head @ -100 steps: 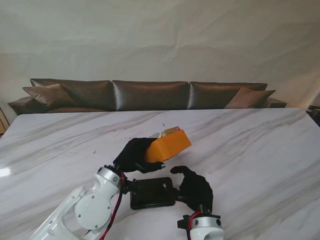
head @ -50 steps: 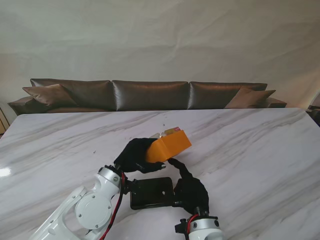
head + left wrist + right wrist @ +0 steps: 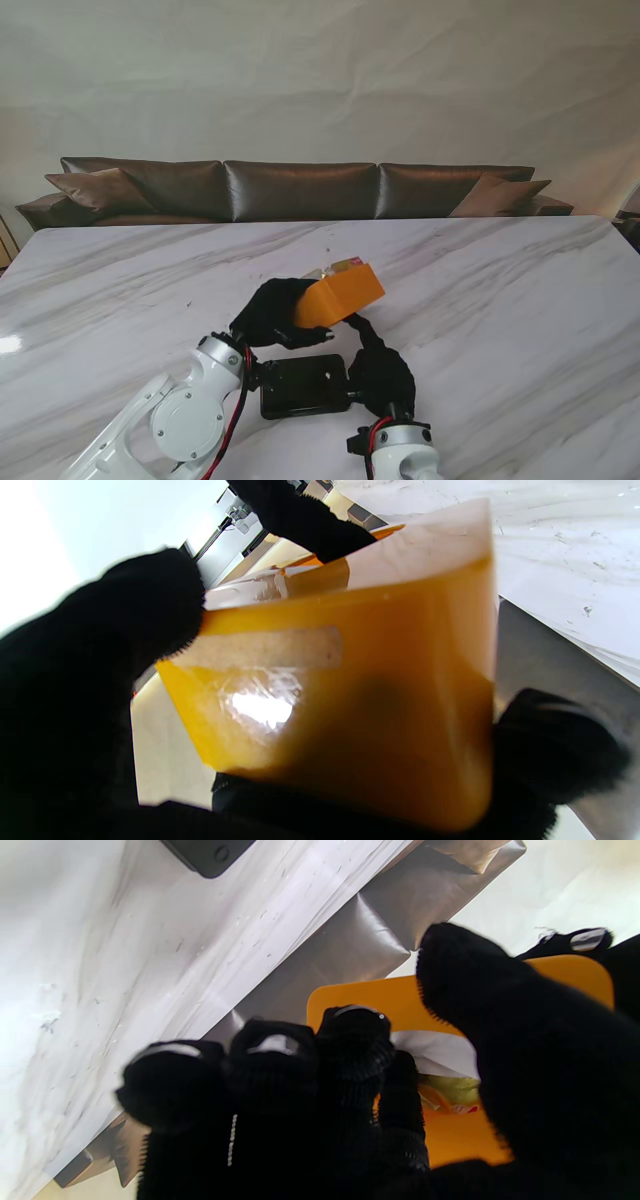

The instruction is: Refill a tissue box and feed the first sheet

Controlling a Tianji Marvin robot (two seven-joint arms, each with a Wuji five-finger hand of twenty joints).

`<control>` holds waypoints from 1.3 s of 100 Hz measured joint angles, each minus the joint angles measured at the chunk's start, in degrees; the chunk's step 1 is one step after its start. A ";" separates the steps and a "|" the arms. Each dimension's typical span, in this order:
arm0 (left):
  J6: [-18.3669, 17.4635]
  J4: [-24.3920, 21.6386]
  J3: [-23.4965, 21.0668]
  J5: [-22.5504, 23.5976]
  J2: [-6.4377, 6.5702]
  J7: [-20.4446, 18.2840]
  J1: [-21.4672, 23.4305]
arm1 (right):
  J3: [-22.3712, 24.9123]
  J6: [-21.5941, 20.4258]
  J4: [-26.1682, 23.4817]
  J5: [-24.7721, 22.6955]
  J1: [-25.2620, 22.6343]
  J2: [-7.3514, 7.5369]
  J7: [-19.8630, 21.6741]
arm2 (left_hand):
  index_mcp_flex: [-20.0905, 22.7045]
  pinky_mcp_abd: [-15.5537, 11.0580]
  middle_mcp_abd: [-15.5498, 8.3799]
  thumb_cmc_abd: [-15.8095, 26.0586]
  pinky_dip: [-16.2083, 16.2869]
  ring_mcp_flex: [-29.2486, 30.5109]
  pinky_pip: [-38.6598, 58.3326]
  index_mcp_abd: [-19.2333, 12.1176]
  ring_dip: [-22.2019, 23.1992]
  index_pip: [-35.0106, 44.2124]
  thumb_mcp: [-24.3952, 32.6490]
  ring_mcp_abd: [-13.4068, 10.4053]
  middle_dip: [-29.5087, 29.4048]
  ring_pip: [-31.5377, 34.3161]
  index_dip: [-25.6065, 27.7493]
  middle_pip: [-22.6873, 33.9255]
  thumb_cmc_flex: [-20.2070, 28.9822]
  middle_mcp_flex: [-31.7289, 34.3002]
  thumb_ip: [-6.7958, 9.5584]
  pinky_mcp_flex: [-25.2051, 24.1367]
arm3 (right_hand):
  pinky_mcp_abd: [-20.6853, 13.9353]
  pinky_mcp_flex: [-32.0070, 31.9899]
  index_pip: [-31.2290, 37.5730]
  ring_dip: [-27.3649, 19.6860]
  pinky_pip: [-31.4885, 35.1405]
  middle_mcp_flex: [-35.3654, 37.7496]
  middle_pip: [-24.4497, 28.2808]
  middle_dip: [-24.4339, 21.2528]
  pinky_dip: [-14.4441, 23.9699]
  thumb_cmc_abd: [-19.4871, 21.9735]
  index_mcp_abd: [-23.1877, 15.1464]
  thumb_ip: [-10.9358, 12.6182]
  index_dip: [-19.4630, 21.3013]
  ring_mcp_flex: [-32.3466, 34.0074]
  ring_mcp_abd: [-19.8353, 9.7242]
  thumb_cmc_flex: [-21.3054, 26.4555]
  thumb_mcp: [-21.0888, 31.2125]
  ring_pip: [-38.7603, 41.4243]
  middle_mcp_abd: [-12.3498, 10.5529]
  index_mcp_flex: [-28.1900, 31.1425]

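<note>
Nearest to me on the marble table [image 3: 520,300]: a flat black tray-like piece [image 3: 303,385] lying between my two wrists, untouched.

Right hand [image 3: 380,368]: just beyond that piece, fingers extended up and away from me toward the orange pack. Holds nothing. In the right wrist view the fingers [image 3: 280,1060] sit bunched side by side and the thumb stands apart; the gap is moderate, not wide. The fingertips look to be at the pack's near end; actual contact I cannot tell.

Left hand [image 3: 270,312]: closed around the orange tissue pack [image 3: 340,292], lifted clear of the table. The grip is on the pack's left end; the left wrist view shows thumb and fingers clamping opposite faces, with a solid, shiny orange side facing that camera.

Key relation: the pack's long axis runs left-near to right-far, tilted, free end pointing away from me and rightward. The pack lies directly ahead of the right hand, slightly left. Right hand is the free one and close by, so I judge it takes the opening or sheet.

Farthest: brown sofa [image 3: 300,190] behind the table.
</note>
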 measured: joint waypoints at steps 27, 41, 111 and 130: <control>-0.24 0.14 0.39 -0.53 0.06 -0.24 -0.22 | 0.30 1.44 0.38 -0.49 0.33 -0.30 -0.80 | 0.06 0.00 0.00 0.01 -0.08 0.00 0.09 0.01 0.00 0.12 0.00 0.00 0.01 0.01 0.02 0.00 0.00 0.00 0.13 0.00 | -0.03 0.33 0.08 0.44 0.00 0.00 0.00 0.00 0.00 0.00 0.00 0.00 -0.58 0.00 -0.06 -0.07 0.00 0.00 0.00 0.00; -0.42 0.26 0.66 -0.77 0.09 -0.64 -0.52 | 0.14 1.50 0.83 -0.12 0.93 -0.29 -0.17 | 0.07 0.00 0.01 0.02 -0.12 0.01 0.20 0.01 0.00 0.14 0.00 0.00 0.01 0.05 0.02 0.00 0.00 0.00 0.13 0.01 | -0.03 0.55 0.08 0.46 0.00 0.00 0.00 0.00 0.00 0.00 0.00 0.00 -0.61 0.00 -0.06 -0.42 0.00 0.00 0.00 0.24; 0.42 0.17 1.24 -1.12 0.33 -1.71 -0.52 | -1.35 0.20 3.23 2.12 2.40 -2.02 -5.75 | 0.07 0.00 0.01 0.02 -0.63 1.54 0.24 1.41 0.00 1.62 -0.63 -0.03 0.43 1.94 0.75 1.50 -0.05 0.76 0.15 1.10 | 0.05 2.00 7.67 1.21 0.00 2.45 0.00 -0.01 -0.04 6.75 0.46 -4.92 16.34 0.00 0.05 -0.49 -5.77 1.00 0.08 23.18; 0.39 0.17 1.26 -1.23 0.31 -1.93 -0.57 | -1.44 0.27 3.55 2.46 2.47 -2.53 -6.60 | 0.07 0.00 0.01 0.03 -0.74 1.54 0.24 1.41 0.00 2.07 -0.63 -0.03 0.48 1.94 1.39 1.55 -0.05 0.79 0.15 1.14 | 0.05 2.47 7.67 1.25 0.00 2.45 0.47 -0.01 -0.61 6.75 0.21 -5.49 24.83 0.00 0.01 -0.12 -6.18 1.51 0.04 22.39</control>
